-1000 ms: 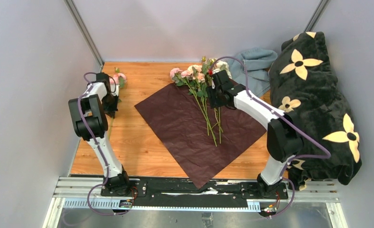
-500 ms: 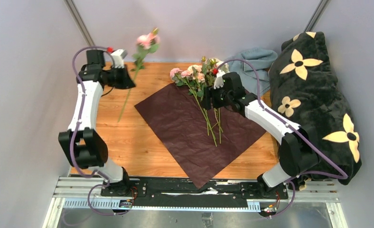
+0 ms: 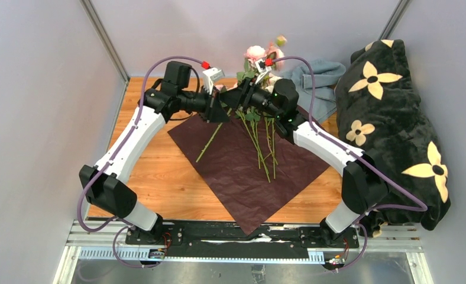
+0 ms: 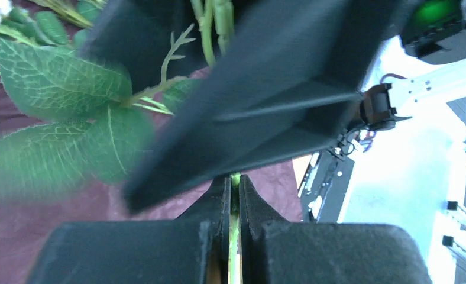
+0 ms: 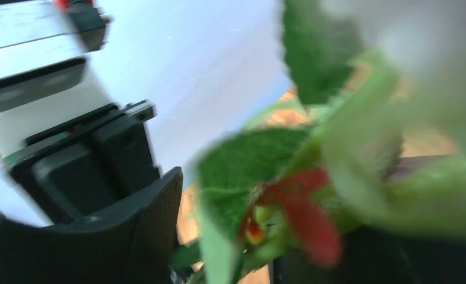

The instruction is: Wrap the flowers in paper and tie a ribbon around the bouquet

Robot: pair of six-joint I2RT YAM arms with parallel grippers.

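My left gripper (image 3: 220,108) is shut on the thin green stem (image 4: 235,183) of a single pink rose (image 3: 255,53), held in the air over the far corner of the dark red paper (image 3: 236,177). The stem's lower end hangs down to the paper. My right gripper (image 3: 243,96) stands open right against it. Blurred leaves and stem (image 5: 248,177) fill the gap between its fingers (image 5: 130,231). The rest of the flowers lie on the paper, their blooms partly hidden behind the grippers. The ribbon is out of view.
A grey-blue cloth (image 3: 316,80) lies at the back right. A black blanket with cream flower shapes (image 3: 396,130) is heaped along the right side. Bare wooden table (image 3: 154,177) shows to the left of the paper.
My left arm has lifted one rose from the table's left side and swung it right, over the paper. My right gripper rose from the lying flowers, turned toward that rose and stayed open.
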